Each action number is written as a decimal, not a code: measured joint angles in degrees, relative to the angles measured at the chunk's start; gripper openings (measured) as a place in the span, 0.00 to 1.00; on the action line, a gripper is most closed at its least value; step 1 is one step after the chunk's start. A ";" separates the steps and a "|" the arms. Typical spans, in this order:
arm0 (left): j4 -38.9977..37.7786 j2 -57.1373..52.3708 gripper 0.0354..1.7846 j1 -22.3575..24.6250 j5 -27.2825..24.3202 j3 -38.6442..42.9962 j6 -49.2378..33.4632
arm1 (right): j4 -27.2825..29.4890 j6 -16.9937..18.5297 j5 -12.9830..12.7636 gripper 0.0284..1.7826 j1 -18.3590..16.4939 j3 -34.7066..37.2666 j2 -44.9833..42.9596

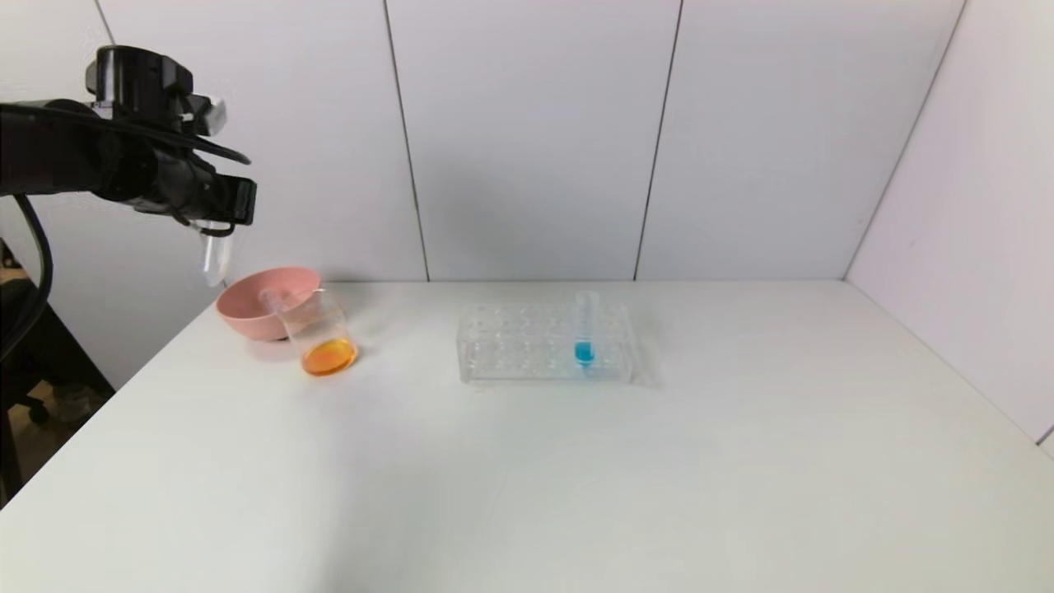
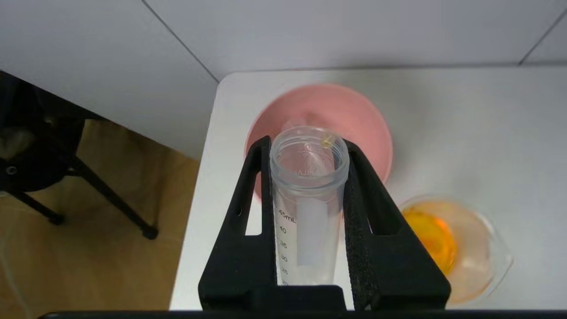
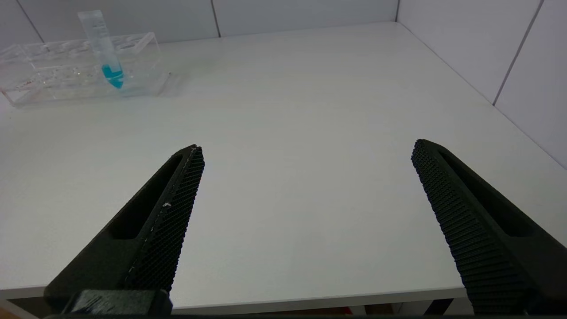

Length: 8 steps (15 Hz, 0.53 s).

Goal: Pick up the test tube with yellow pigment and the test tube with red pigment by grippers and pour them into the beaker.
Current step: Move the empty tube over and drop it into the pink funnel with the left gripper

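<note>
My left gripper (image 1: 218, 224) is raised at the far left, above the pink bowl (image 1: 247, 317), and is shut on a clear test tube (image 1: 214, 259). In the left wrist view the gripper (image 2: 308, 141) clamps this tube (image 2: 310, 199) with its mouth over the bowl (image 2: 372, 119); the tube looks empty, with a yellow trace at the rim. The beaker (image 1: 323, 333) stands beside the bowl and holds orange liquid; it also shows in the left wrist view (image 2: 456, 248). A second clear tube (image 1: 272, 298) lies in the bowl. My right gripper (image 3: 308, 146) is open and empty over the table's front edge.
A clear many-holed rack (image 1: 527, 346) stands mid-table with a tube of blue liquid (image 1: 585, 329) in it; both show in the right wrist view, rack (image 3: 53, 75) and tube (image 3: 104, 48). White walls close the back and right. The table's left edge lies beside the bowl.
</note>
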 joint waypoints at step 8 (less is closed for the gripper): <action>-50.15 -1.18 0.24 0.20 0.35 28.66 -5.38 | 0.02 0.02 0.00 0.96 0.00 0.00 0.00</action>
